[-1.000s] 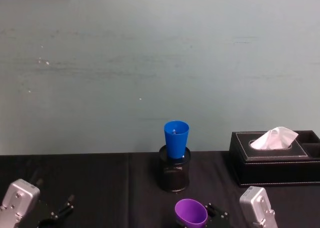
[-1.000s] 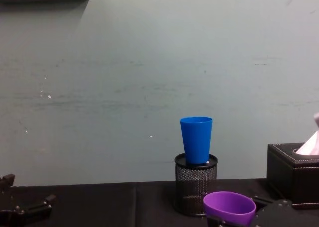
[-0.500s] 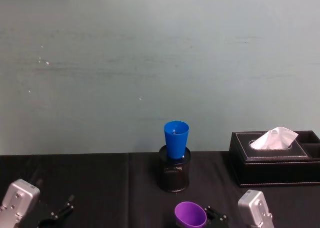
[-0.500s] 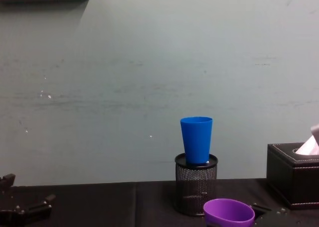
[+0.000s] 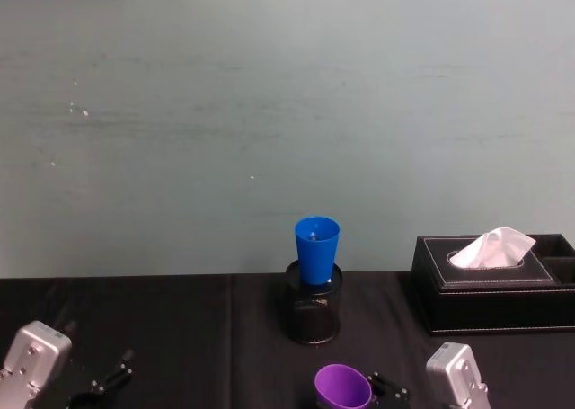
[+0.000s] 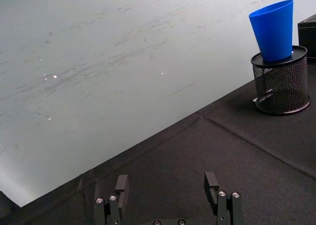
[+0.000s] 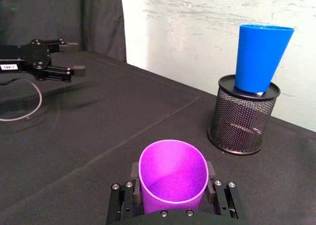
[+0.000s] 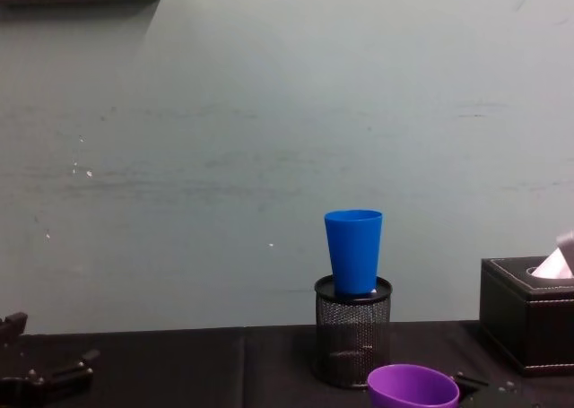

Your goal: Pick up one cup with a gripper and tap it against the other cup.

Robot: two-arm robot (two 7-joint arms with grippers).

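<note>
The right hand [image 7: 172, 205] gripped the purple cup [image 7: 172, 181] by its lower wall, low and near. Light, smooth, slippery plastic, likely. The left hand [image 6: 168, 195] sat wide, idle. The blue cup [image 5: 316, 249] stood beyond.

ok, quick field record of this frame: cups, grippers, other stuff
purple cup: upright, mouth up, clamped in the right gripper, near table edge
blue cup: standing on the upturned black mesh pen holder, apart from purple cup
left gripper: open, empty, low over the black tablecloth
tissue box: right of pen holder
tap: no contact now
</note>
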